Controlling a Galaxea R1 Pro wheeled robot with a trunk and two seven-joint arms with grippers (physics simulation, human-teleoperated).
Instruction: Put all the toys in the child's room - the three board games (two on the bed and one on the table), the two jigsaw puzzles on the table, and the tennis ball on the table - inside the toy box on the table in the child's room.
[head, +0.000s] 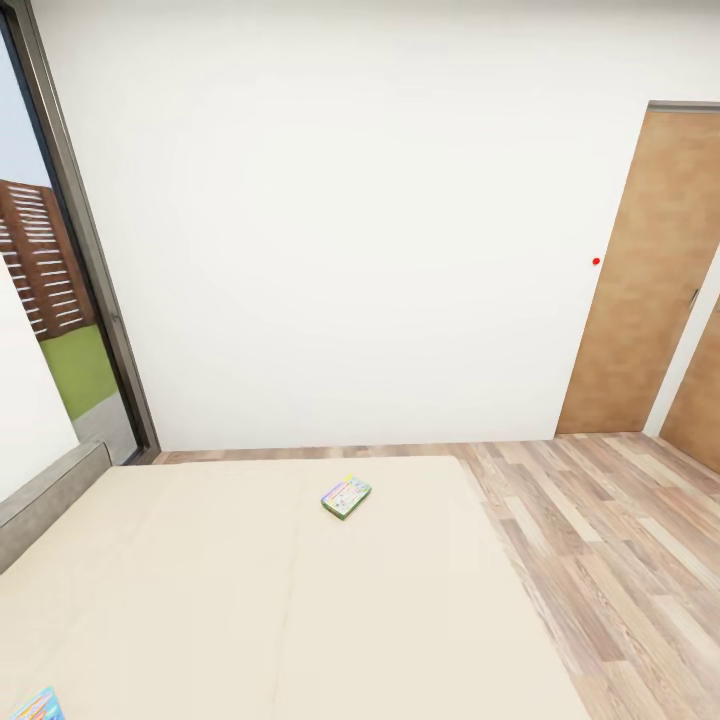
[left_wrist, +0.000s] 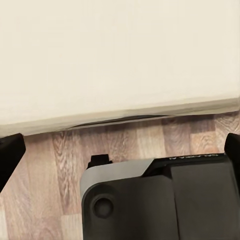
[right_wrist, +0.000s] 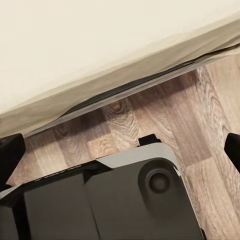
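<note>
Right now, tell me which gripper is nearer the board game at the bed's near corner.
Left, probably. The board game lies far left on the bed; left gripper and right gripper both hang over floor beside it.

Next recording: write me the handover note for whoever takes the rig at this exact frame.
Left hand: open, nothing between the fingers, above the floor beside the bed edge. Right hand: open, likewise empty.
One board game lies mid-bed; a second board game shows at the head view's lower left corner, also on the bed.
Done: nothing evident from these views.
Left: collect both bed games, then the table items, all into the toy box.
</note>
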